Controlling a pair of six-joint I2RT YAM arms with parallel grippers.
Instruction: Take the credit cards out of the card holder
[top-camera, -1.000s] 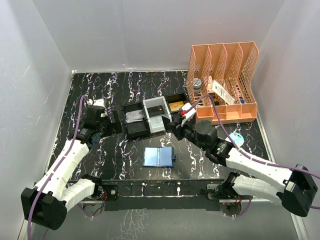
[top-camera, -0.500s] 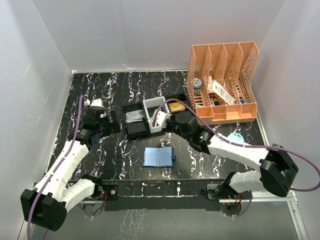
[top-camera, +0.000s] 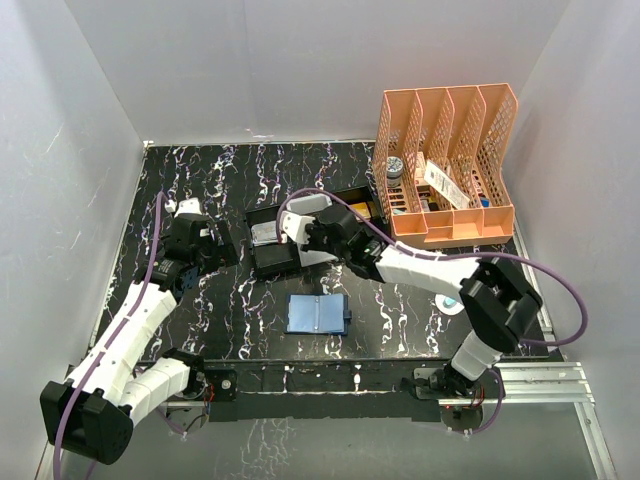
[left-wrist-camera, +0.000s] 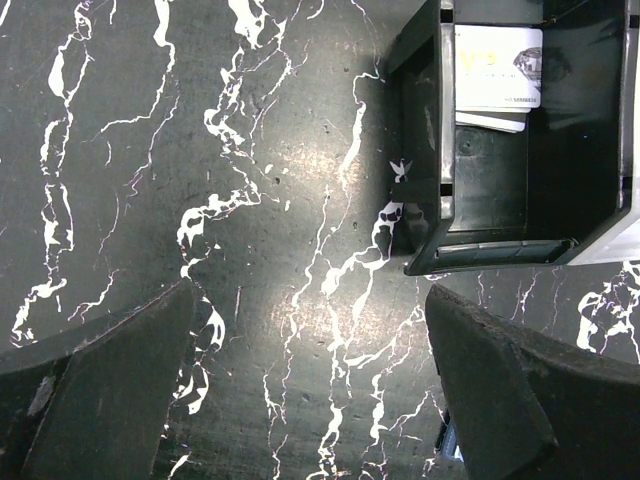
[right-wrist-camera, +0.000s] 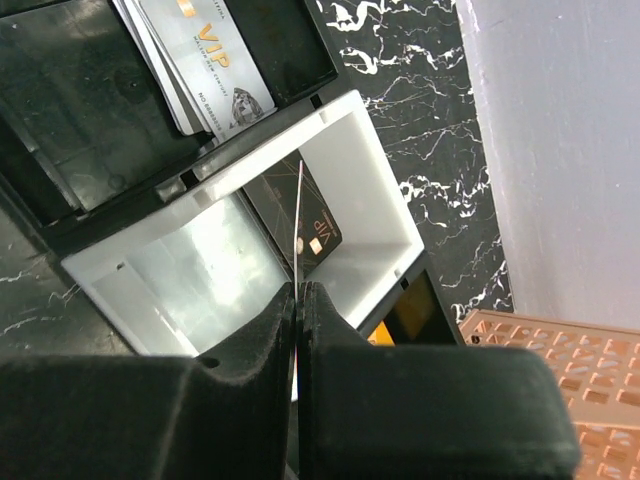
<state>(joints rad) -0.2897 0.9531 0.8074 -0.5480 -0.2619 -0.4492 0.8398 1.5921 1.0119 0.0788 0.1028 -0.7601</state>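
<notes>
Marbled tabletop (top-camera: 200, 170); right fingers (right-wrist-camera: 240, 370) pinch a credit card (right-wrist-camera: 298, 220) (edge-on).

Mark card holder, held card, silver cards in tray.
card holder (top-camera: 316, 314): top view, open inner face.
held card (right-wrist-camera: 299, 215): right wrist view, thin edge.
silver cards (left-wrist-camera: 497, 68): left wrist view, top card's face.

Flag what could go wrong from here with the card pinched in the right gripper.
The right gripper pinches the card edge-on by one end above the white compartment; it could twist or slip and land outside. A dark card lies in there, so the new one may end up leaning. The open left gripper hangs beside the black compartment, so the arms might crowd each other.
</notes>
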